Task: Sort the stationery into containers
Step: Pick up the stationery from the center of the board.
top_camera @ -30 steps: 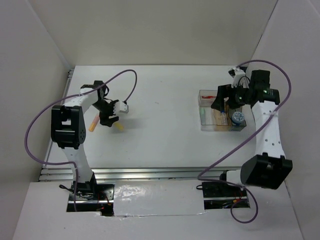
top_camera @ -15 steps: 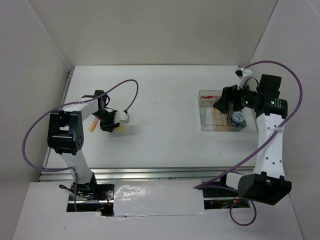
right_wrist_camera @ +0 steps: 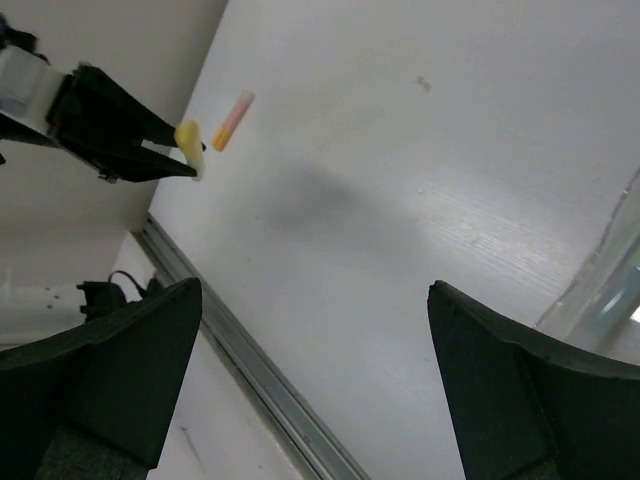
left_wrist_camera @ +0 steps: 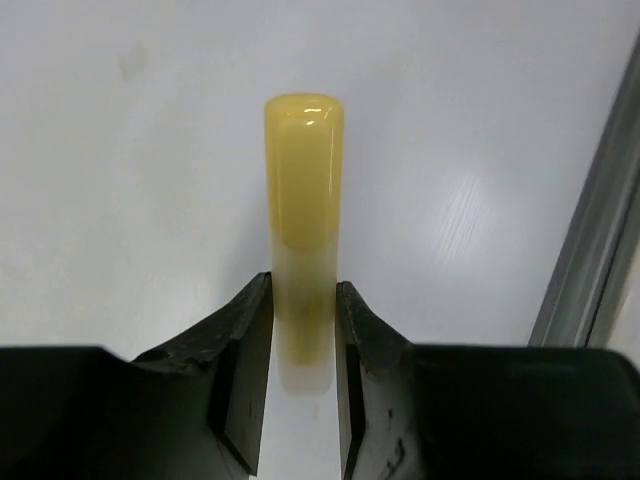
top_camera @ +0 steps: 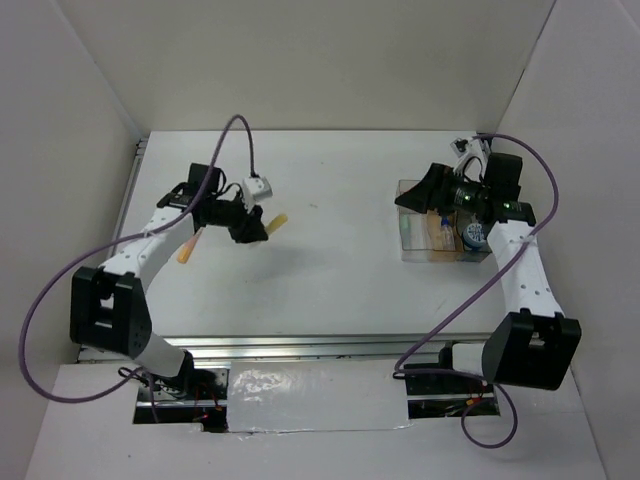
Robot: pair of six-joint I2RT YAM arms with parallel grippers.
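the yellow marker point(left_wrist_camera: 303, 170) is clamped by its pale end in the left gripper point(left_wrist_camera: 303, 288), apparently raised off the table, well apart from the clear box point(top_camera: 412, 240). a carry across to a compartment is called for next. the right gripper point(right_wrist_camera: 312, 300) is seen spread wide beside the box.

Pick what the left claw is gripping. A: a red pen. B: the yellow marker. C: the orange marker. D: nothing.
B: the left wrist view shows the yellow marker pinched between the fingers of the left claw, while the orange marker lies loose on the table.
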